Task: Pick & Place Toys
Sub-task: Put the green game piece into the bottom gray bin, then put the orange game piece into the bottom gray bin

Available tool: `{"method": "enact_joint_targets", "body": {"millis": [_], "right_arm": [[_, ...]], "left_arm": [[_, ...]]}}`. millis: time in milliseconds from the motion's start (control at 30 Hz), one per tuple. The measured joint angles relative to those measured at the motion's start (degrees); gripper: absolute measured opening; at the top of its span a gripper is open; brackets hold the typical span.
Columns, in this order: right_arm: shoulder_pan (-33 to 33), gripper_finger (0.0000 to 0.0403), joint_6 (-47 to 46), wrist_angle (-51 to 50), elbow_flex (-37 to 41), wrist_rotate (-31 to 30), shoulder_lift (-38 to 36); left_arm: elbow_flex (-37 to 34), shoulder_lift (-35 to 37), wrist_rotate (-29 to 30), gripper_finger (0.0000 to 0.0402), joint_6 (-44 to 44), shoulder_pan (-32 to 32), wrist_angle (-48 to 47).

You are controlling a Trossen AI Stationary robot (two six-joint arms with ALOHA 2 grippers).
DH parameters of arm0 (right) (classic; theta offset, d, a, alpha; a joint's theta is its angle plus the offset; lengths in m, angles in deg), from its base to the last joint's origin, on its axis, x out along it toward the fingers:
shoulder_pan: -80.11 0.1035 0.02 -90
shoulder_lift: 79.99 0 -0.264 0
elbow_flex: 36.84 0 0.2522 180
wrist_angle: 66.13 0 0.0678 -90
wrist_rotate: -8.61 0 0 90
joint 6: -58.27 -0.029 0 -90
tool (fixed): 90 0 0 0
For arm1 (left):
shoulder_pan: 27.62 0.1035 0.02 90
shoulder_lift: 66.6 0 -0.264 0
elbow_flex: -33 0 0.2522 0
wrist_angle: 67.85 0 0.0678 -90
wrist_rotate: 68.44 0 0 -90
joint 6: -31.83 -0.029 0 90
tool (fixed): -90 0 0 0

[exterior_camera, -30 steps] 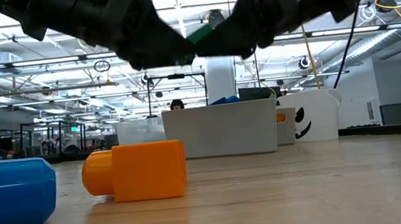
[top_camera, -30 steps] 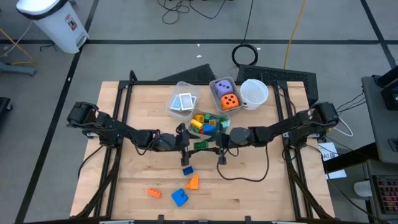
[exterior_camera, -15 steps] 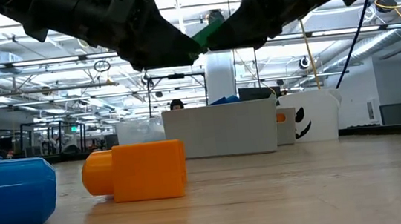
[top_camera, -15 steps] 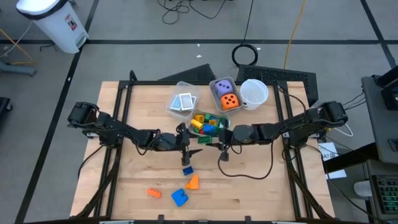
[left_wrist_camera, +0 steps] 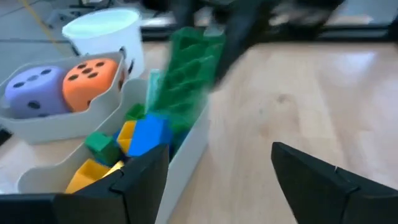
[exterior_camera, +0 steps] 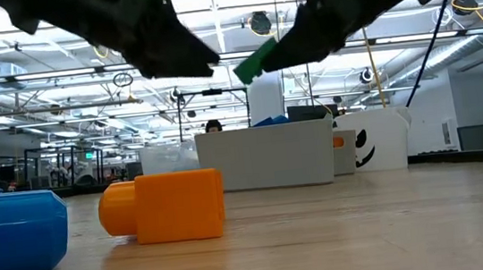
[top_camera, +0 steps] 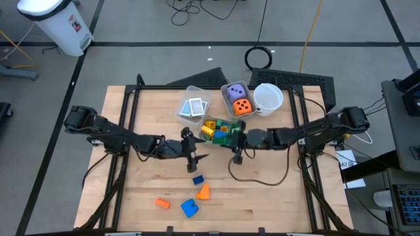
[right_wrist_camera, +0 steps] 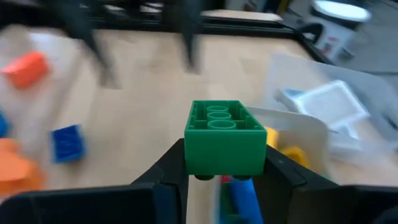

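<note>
My right gripper is shut on a green building brick and holds it over the near edge of the grey-white bin of coloured blocks. The brick also shows in the low view and in the left wrist view. My left gripper is open and empty, just left of the brick. Two blue blocks and two orange blocks lie on the table nearer the front edge. My right gripper pinches the green brick between its two fingers, one on each of two opposite sides. The fingers come from the table's right. The brick is lifted clear of the table, its hollow face turned toward the wrist camera.
A bin with a purple and an orange die, a bin with white cards and a white cup stand behind the block bin. A cable from the right arm loops over the table.
Both grippers were at the green brick above the table's middle. My left gripper has parted from it and drawn back toward the table's left. My right gripper has carried the brick toward the far edge, up to the block bin.
</note>
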Motion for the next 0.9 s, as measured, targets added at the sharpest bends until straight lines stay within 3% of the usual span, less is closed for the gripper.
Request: {"method": "enact_joint_targets", "body": {"millis": [167, 500, 900], "right_arm": [[-1.7, 0.0112, -1.2, 0.0, 0.0, -2.9, 1.2], [-5.6, 0.0125, -0.8, 8.1, 0.0, -2.4, 9.3], [-4.8, 0.0253, 2.4, 9.3, 0.0, -2.4, 9.0]], "left_arm": [[0.0, 0.8, 0.2, 0.0287, 0.4, 0.2, 0.3], [0.0, 0.8, 0.4, 0.0286, 3.0, 0.1, 1.7], [0.0, 0.8, 0.4, 0.0276, 3.0, 0.2, 1.1]]}}
